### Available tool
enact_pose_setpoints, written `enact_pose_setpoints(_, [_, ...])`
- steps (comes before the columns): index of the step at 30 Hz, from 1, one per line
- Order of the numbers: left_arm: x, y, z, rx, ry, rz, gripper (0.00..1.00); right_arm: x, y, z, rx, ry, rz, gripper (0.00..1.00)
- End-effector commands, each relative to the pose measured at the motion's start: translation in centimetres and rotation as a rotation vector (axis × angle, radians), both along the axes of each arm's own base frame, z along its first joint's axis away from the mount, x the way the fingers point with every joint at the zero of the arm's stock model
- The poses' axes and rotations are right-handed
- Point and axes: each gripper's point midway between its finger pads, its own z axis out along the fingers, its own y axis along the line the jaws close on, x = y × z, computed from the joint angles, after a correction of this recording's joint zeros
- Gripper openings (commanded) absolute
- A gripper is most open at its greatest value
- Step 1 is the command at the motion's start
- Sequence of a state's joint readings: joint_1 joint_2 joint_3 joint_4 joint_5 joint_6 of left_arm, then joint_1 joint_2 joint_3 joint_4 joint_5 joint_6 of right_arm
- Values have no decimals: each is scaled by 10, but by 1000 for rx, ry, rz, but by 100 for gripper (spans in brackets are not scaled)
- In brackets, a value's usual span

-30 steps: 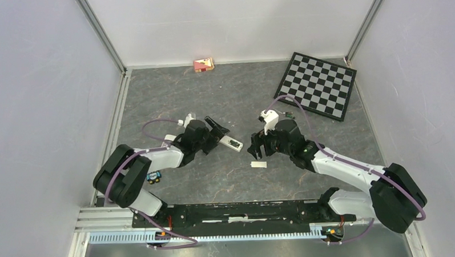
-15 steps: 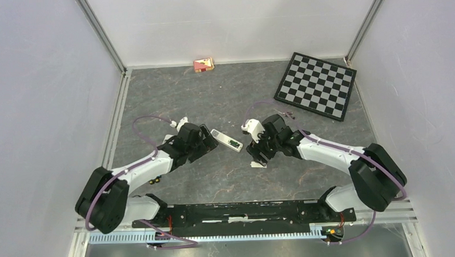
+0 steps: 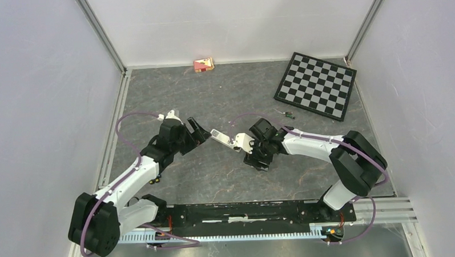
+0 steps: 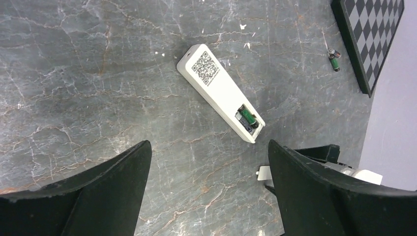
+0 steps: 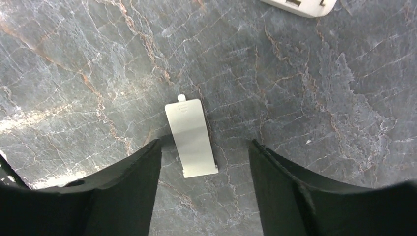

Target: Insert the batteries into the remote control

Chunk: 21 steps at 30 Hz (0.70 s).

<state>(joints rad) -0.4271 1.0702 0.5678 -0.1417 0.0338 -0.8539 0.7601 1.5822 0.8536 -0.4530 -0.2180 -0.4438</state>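
- A checkerboard [image 3: 316, 85] and a small red box [image 3: 203, 65] lie at the counter's [image 3: 215, 174] far side, and two loose batteries [image 4: 334, 58] lie just beside the board.
- The white remote [image 4: 221, 93] lies back-up between the arms, with green batteries [image 4: 247, 118] in its open bay.
- The left claw [image 4: 209, 191] gapes wide and empty, angled down, just short of the remote.
- The right claw [image 5: 204, 191] points down with its jaws apart, astride the battery cover [image 5: 191, 137].

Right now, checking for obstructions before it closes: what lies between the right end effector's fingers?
In the right wrist view, the white battery cover, flat on the table, lies between the fingers of the right end effector.
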Motion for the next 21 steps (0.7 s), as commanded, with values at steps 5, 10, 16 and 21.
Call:
enact_pose_setpoints(5, [-4, -6, 2, -42, -24, -77, 87, -2, -7, -13, -91, 2, 36, 52])
enact_pose_setpoints(10, [-10, -10, 2, -83, -42, -95, 83, 4, -12, -18, -116, -28, 2, 44])
enact_pose_setpoints(16, [-27, -43, -7, -288, -15, -213, 71, 7, -9, -15, -96, -102, -13, 38])
enact_pose_setpoints(21, [-36, -58, -12, -345, 0, -259, 61, 3, -4, -13, -71, -92, -5, 36])
